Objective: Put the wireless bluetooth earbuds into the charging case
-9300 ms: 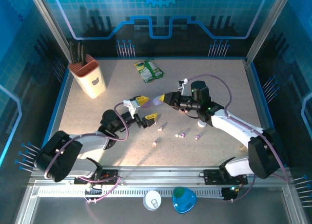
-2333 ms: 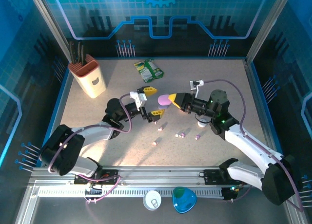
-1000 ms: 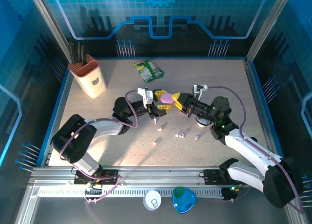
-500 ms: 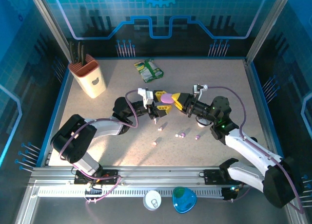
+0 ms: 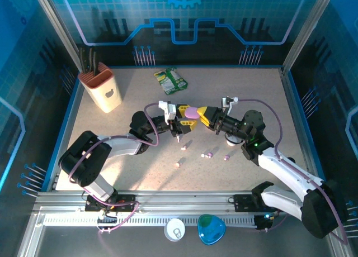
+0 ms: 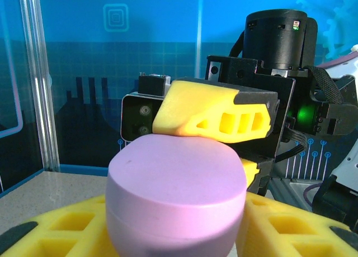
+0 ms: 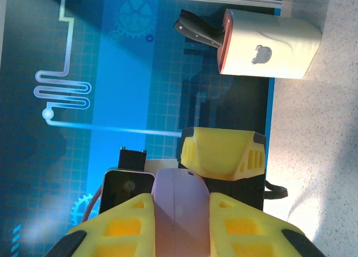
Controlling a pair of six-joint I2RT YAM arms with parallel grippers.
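Above mid-desk (image 5: 251, 95), the right fingers (image 7: 126, 226) gripped the shut case (image 5: 191, 112). The left fingers (image 6: 50, 234) flanked it, grip unclear. Next, probably: handing it to the left gripper.

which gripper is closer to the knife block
Left. The left gripper is to the right of the knife block, toward mid-table. The right gripper, shut on the purple charging case, faces it from farther right, so it lies farther from the block.
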